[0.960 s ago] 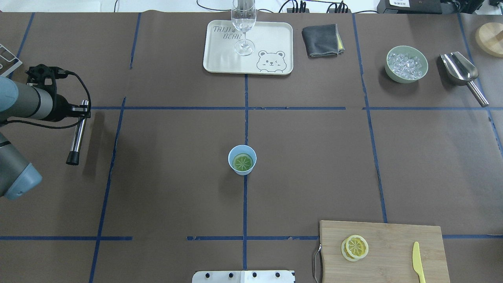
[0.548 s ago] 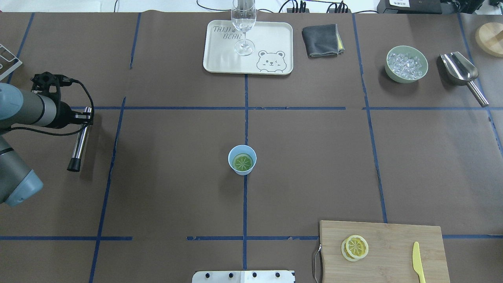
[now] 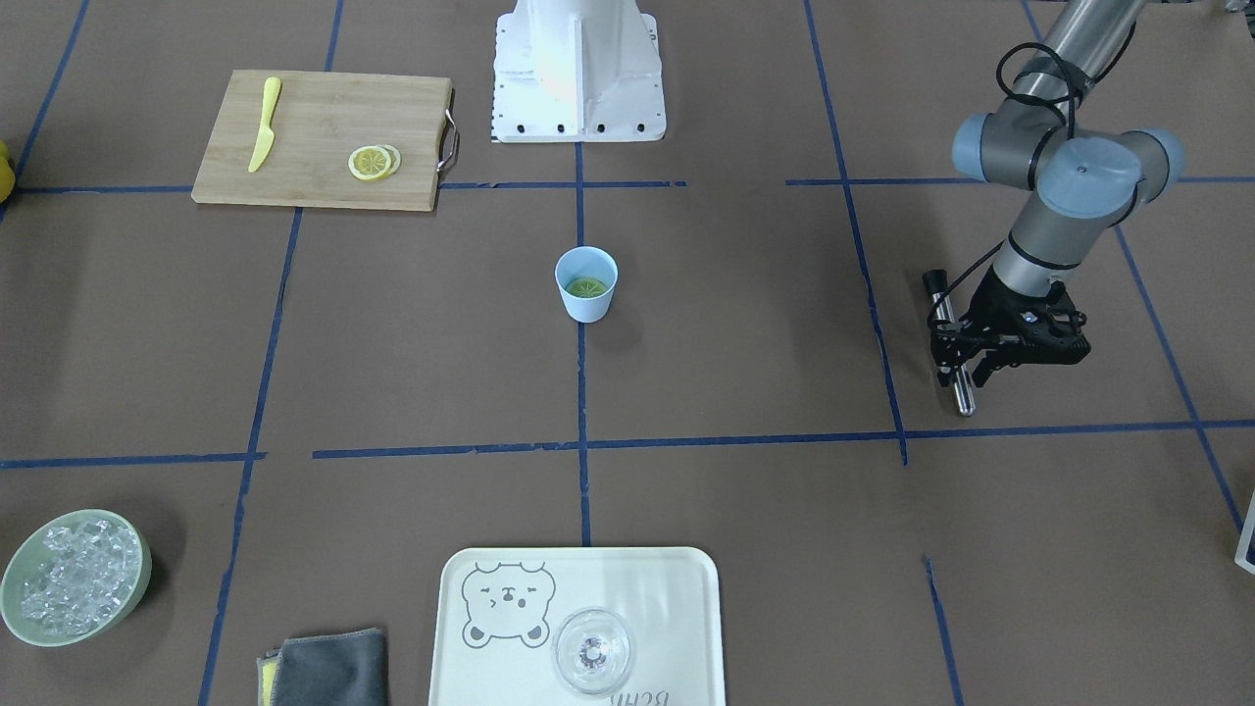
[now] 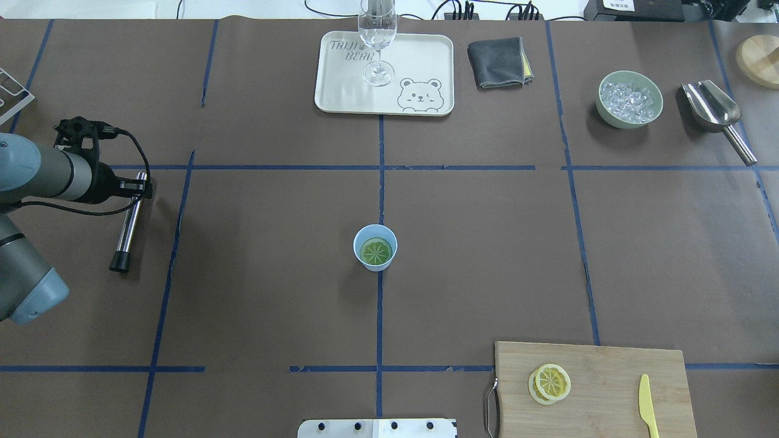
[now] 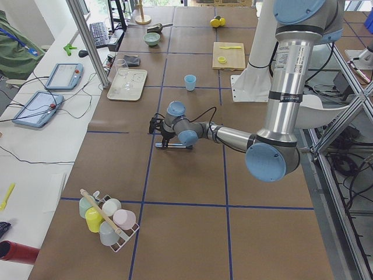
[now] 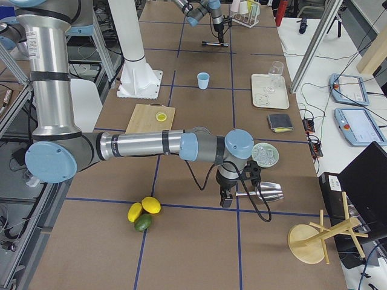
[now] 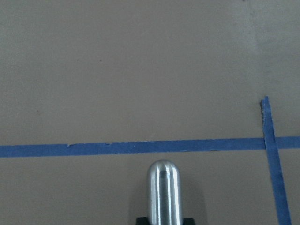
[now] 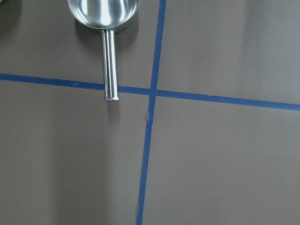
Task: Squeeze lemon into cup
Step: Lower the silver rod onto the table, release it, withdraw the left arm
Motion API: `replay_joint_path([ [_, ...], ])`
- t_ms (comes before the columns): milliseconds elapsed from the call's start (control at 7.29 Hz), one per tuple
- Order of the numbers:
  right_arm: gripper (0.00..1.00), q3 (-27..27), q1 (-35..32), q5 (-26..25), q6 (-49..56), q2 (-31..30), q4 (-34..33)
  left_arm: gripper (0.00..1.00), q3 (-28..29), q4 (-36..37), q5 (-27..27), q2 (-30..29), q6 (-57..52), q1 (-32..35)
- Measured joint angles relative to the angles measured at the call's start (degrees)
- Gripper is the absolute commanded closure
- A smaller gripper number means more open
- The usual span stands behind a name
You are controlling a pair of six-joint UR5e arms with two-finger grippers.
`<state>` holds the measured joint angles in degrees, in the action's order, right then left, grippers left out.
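Thin round lemon slice (image 4: pixel 376 250), greenish-yellow against the blue, lies flat in the bottom of the small pale-blue tapered plastic cup (image 4: pixel 367 232). The cup stands upright on the centre tape line of the brown paper-covered table (image 4: pixel 274 274). The left gripper (image 4: pixel 137 185) is far out toward the robot's left edge, well apart from cup and slice. Its fingers are opening around a slim polished steel rod (image 4: pixel 129 219) with a black cap at the end nearer the robot. They are close to the bare rounded end, which pokes out over a blue tape line in the left wrist view. Rod low and roughly level; contact with the table cannot be judged. The right gripper (image 6: pixel 227 198) shows only in the right side view, at the opposite table end just beside a shiny steel scoop (image 4: pixel 711 104) and near the green bowl of ice (image 4: pixel 629 123). Its fingers are spread wide; it too is well apart from the lemon slice. Two overlapping lemon slices (image 4: pixel 549 383) and a yellow plastic knife (image 4: pixel 646 401) lie on the bamboo cutting board (image 4: pixel 608 371)
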<state>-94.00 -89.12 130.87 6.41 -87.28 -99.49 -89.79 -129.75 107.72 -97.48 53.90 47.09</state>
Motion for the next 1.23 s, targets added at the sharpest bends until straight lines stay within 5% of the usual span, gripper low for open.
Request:
replay_joint_path([
  [548, 0.0, 0.1, 0.0, 0.0, 0.0, -0.15, -0.06, 0.0, -4.04, 5.59, 0.89, 1.94, -19.99, 7.01],
  [960, 0.0, 0.13, 0.0, 0.0, 0.0, -0.28, -0.03, 0.0, -4.2, 17.78, 12.06, 1.89, -44.6, 26.35],
  [1234, 0.0, 0.13, 0.0, 0.0, 0.0, -0.39, -0.06, 0.0, -4.07, 26.71, 19.69, 2.95, -48.97, 34.87],
])
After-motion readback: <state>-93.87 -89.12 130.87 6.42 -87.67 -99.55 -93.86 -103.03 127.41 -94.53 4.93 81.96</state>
